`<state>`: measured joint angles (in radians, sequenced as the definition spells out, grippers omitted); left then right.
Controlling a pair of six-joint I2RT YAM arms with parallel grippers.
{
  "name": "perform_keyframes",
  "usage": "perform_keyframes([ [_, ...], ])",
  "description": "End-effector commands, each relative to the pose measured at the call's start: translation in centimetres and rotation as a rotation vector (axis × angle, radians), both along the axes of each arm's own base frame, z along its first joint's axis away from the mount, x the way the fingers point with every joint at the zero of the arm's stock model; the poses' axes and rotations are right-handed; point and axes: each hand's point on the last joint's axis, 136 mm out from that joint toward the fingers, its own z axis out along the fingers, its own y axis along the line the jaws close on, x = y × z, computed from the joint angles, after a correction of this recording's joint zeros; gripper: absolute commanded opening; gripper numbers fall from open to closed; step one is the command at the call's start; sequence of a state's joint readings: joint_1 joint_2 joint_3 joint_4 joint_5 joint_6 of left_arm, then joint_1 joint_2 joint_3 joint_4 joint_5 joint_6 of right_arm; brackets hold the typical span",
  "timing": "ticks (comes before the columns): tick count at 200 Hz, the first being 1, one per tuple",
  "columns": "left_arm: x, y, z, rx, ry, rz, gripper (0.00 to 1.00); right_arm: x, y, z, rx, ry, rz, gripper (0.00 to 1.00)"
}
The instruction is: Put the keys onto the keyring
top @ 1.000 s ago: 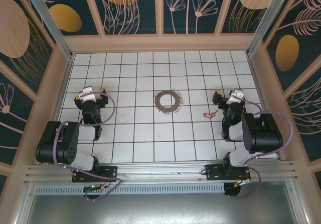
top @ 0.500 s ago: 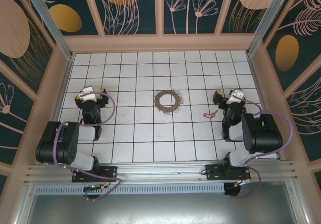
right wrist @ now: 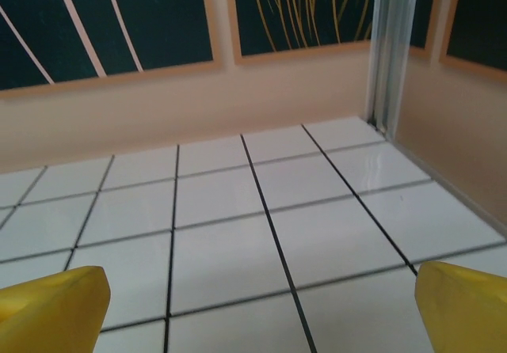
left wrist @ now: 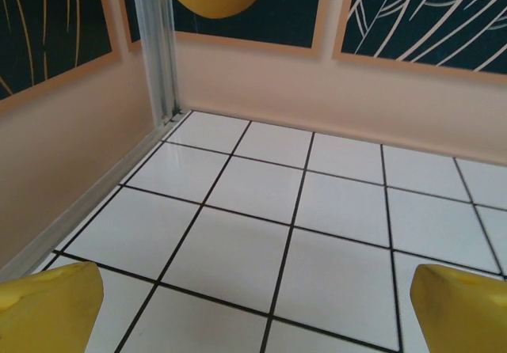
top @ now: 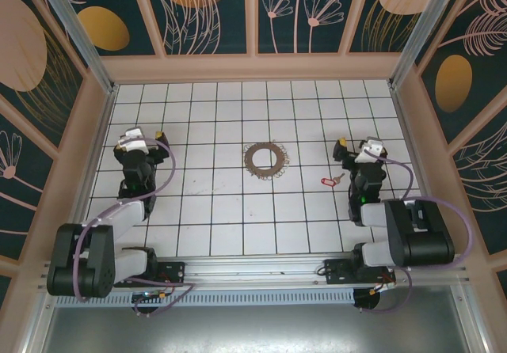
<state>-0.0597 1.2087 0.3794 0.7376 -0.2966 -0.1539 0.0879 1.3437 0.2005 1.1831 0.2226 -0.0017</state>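
Left fingers [left wrist: 47,309] and right fingers [right wrist: 51,305] stay spread, shifted slightly.

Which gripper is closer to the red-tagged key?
Right. The right gripper sits just right of the key; the left gripper is far to its left, past the keyring.

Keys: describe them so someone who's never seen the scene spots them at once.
On the white tiled floor, look right of centre, between the fringed keyring and the right arm. The keys lie there, touching neither: one tiny silver key with a red tag, the only red thing on the tiles.
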Motion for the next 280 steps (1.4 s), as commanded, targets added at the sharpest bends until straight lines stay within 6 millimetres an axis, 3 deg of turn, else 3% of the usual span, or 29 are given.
perform_keyframes([
  [1, 0.7, -1.3, 0.8, -0.091, 0.059, -0.050, 0.99, 0.5, -1.2, 1.7, 0.026, 0.032, -0.122, 0.99],
  [31, 0.5, -4.1, 2.5, -0.224, 0.088, -0.178, 0.99, 1.4, -0.9, 1.9, 0.191, 0.169, -0.143, 0.99],
  [70, -0.4, -10.6, 5.6, -0.335, 0.161, -0.452, 0.99, 1.4, 3.0, 1.8, 0.261, 0.263, -0.021, 0.99],
  [113, -2.5, -18.3, 4.0, -0.355, 0.333, -0.679, 0.99, 1.1, 7.6, 0.4, 0.238, 0.397, 0.109, 0.99],
  [170, -3.9, -25.0, 0.8, -0.297, 0.484, -0.765, 0.99, -0.6, 12.0, -1.7, 0.260, 0.473, 0.366, 0.99],
  [211, -2.8, -27.1, -1.7, -0.298, 0.583, -0.743, 0.98, 0.8, 14.7, -2.5, 0.210, 0.579, 0.496, 0.91],
  [252, -2.2, -27.4, -2.5, -0.344, 0.585, -0.701, 0.94, 3.2, 16.5, -3.9, 0.174, 0.681, 0.548, 0.81],
  [280, -2.1, -27.2, -2.6, -0.347, 0.581, -0.689, 0.94, 4.9, 18.1, -4.4, 0.116, 0.727, 0.577, 0.69],
])
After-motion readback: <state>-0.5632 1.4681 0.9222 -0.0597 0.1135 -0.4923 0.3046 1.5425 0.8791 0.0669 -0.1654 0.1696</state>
